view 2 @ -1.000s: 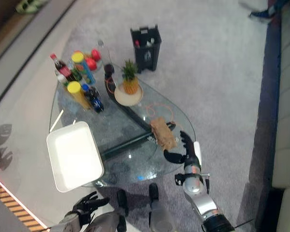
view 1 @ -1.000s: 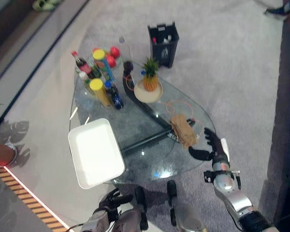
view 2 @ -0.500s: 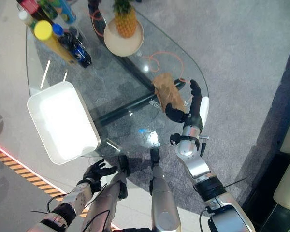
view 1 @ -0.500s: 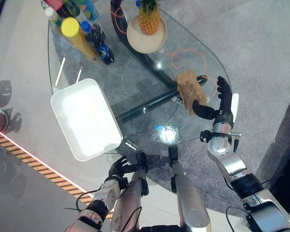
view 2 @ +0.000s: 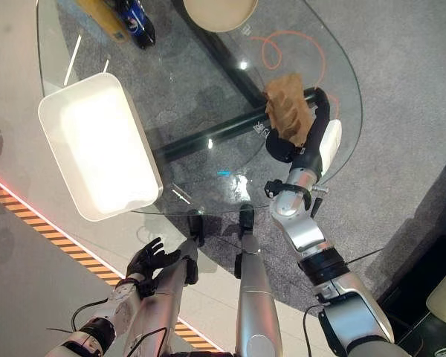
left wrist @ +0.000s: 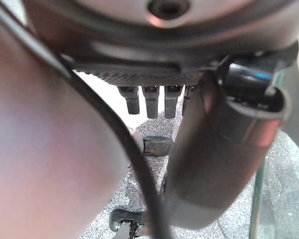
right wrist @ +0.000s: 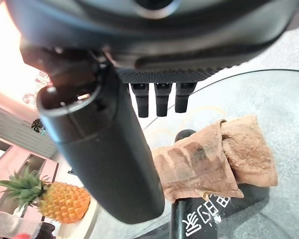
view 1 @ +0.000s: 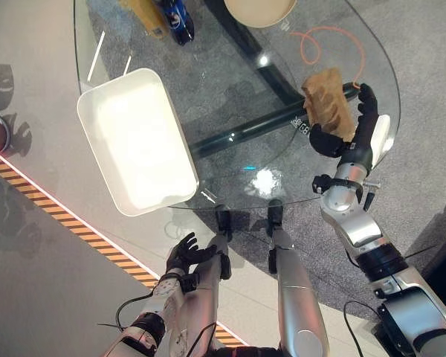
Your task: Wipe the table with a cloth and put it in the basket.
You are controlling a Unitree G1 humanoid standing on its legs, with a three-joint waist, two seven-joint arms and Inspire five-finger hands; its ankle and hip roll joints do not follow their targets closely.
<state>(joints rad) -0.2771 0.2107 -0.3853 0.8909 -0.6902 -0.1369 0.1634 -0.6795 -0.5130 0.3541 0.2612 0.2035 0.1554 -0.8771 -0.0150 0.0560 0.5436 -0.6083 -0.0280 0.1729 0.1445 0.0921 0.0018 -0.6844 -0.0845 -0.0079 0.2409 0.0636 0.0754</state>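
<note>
Since the earlier frame, the right robot hand [view 1: 347, 141] had closed in on the brown cloth [view 1: 328, 103] at about two o'clock on the glass table [view 1: 230, 178], thumb above its near edge, fingers straight alongside, gripping nothing. Next, I judged, it should lower to the cloth and grasp it. Counted: one cloth, one white basket [view 1: 137, 141] at nine o'clock, one plate [view 2: 215, 10]; the left robot hand [view 1: 183, 255] hung spread and empty below the table.

The cloth [view 1: 328, 103] lies on the worktop [view 1: 230, 89] at the frame's right, the right hand [view 1: 353, 137] beside it; the basket [view 1: 136, 140] sits left.
</note>
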